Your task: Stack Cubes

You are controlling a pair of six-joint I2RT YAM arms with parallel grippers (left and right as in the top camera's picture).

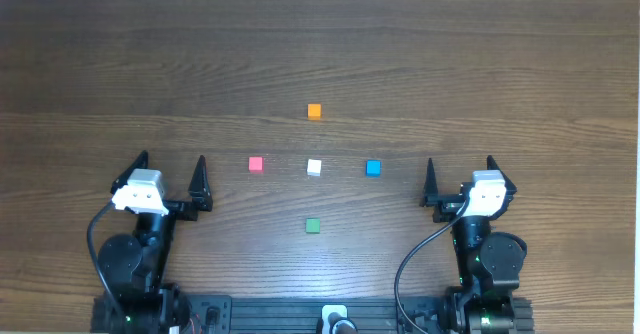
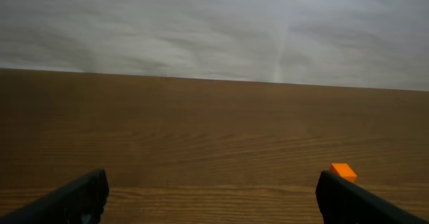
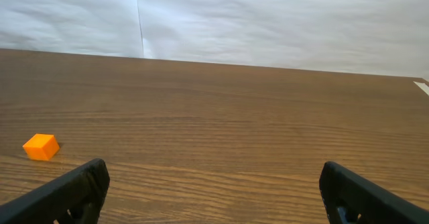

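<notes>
Five small cubes lie apart on the wooden table: an orange cube (image 1: 315,111) farthest back, a pink cube (image 1: 256,163), a white cube (image 1: 314,167) and a blue cube (image 1: 373,167) in a row, and a green cube (image 1: 313,226) nearest the arm bases. My left gripper (image 1: 170,177) stands open at the left, holding nothing. My right gripper (image 1: 461,175) stands open at the right, also with nothing in it. The orange cube (image 2: 343,172) appears beyond my left gripper (image 2: 214,197), and the orange cube (image 3: 41,147) also lies off to one side of my right gripper (image 3: 214,197).
The wooden table (image 1: 320,44) stretches bare behind the cubes. A pale wall (image 3: 268,23) rises past its far edge. Both arm bases sit on a black rail (image 1: 320,314) along the near edge.
</notes>
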